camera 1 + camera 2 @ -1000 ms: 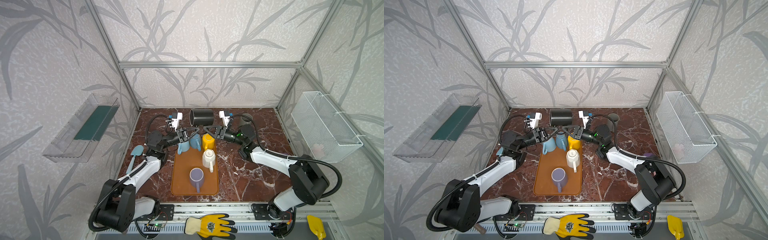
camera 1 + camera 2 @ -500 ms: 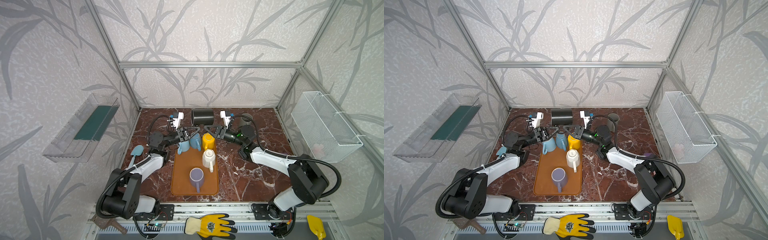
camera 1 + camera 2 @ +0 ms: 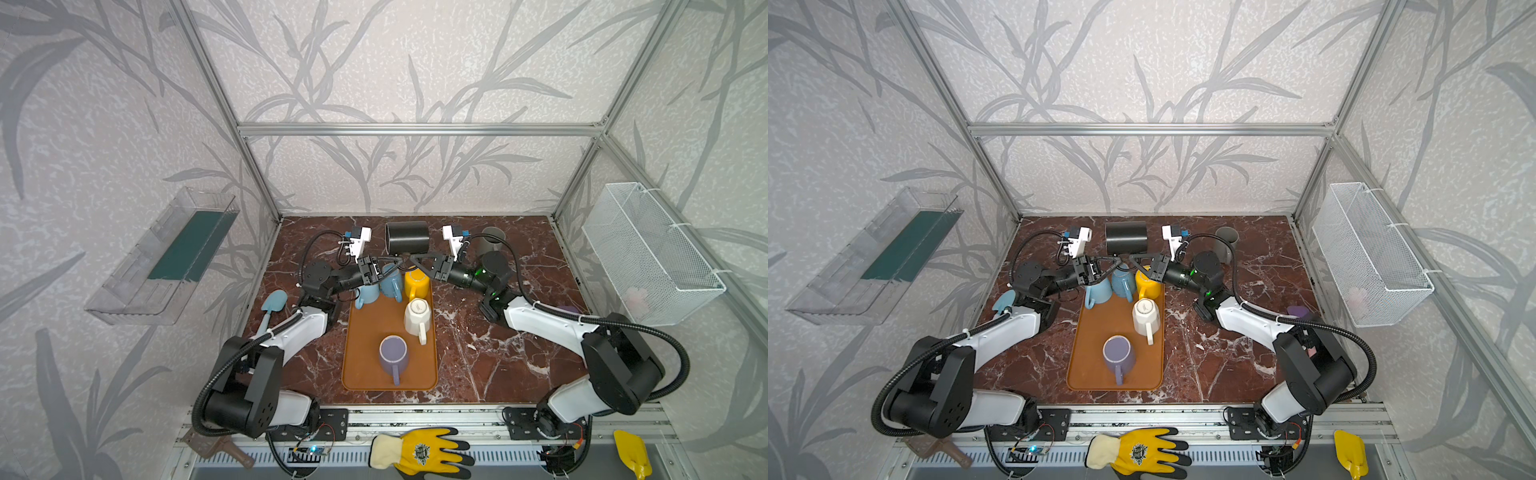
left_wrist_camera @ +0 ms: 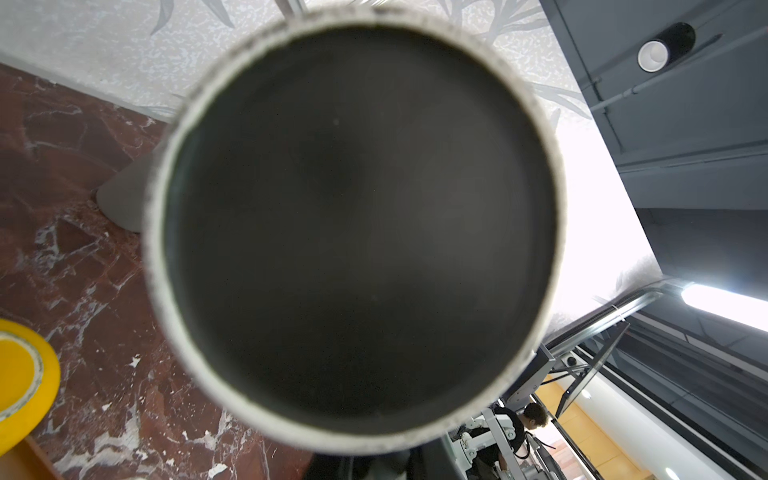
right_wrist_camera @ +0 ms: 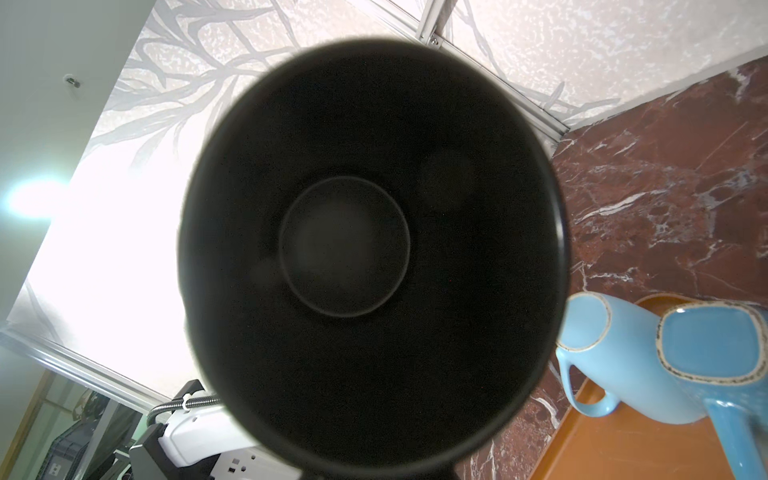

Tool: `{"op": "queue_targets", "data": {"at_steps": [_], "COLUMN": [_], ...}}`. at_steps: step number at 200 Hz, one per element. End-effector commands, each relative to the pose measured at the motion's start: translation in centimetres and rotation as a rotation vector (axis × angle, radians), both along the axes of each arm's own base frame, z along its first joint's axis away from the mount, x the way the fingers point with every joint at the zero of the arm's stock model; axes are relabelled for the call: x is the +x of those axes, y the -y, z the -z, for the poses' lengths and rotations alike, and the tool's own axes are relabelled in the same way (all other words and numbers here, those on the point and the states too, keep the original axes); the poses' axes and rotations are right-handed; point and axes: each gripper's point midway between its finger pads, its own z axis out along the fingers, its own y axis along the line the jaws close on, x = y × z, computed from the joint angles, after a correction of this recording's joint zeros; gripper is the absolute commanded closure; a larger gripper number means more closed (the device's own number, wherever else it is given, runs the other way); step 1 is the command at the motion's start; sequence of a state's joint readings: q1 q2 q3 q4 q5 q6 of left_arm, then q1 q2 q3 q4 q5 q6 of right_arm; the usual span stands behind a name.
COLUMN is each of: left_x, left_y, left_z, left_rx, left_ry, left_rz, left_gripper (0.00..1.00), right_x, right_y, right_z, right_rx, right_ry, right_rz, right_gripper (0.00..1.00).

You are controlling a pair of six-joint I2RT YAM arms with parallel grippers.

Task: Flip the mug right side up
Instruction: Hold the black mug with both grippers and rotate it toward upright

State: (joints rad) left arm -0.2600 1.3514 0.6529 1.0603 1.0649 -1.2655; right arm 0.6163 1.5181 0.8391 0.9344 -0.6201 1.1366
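The black mug (image 3: 406, 237) (image 3: 1126, 237) is held in the air on its side, above the far end of the orange tray (image 3: 374, 328). Its base is turned toward the left arm and fills the left wrist view (image 4: 357, 224). Its open mouth is turned toward the right arm, and its dark inside is seen in the right wrist view (image 5: 370, 257).

The left gripper (image 3: 397, 261) and the right gripper (image 3: 415, 259) are both brought together under the mug's lower side, tip almost to tip. Both pairs of jaws are clenched on the mug there. The exact spot gripped is hidden, and the handle cannot be made out.

Just below, two blue mugs (image 3: 368, 293) (image 3: 390, 282) and a yellow mug (image 3: 417, 282) are stood upside down on the tray's far end. A white mug (image 3: 417, 318) is set nearer, and a purple mug (image 3: 392, 353) is seen upside down, base up. A grey cup (image 3: 492, 239) is stood on the marble table (image 3: 478, 353), beyond the right arm.
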Motion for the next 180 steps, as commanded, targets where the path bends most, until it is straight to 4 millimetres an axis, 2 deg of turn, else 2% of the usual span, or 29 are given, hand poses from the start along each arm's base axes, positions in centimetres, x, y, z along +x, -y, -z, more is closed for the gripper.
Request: {"op": "queue_targets", "data": {"at_steps": [1,51,70,100,180], "left_x": [0.2,0.3,0.4,0.2,-0.8], "left_y": [0.1,-0.1,-0.1,-0.3,-1.3], "left_z": [1.2,2.2,2.5,2.6,2.8], "left_rx": [0.084,0.143,0.157,0.186,0.304], "left_ry": [-0.044,-0.081,-0.092,-0.092,-0.086], "left_rz": [-0.021,-0.045,-0.050,-0.065,-0.110], "left_gripper": [0.83,0.52,0.45,0.42,0.41], "right_x": [-2.3,-2.6,-2.7,-2.7,-2.2], "right_y": [1.1,1.3,1.3,1.4,2.1], "right_z": [-6.3,-6.2,-6.2,-6.0,-4.7], "right_rx": [0.101,0.083,0.083,0.070,-0.026], "right_ry": [0.225,0.244,0.247,0.247,0.233], "right_rz": [0.003,0.006,0.007,0.014,0.081], "right_gripper": [1.00,1.00,1.00,1.00,1.00]}}
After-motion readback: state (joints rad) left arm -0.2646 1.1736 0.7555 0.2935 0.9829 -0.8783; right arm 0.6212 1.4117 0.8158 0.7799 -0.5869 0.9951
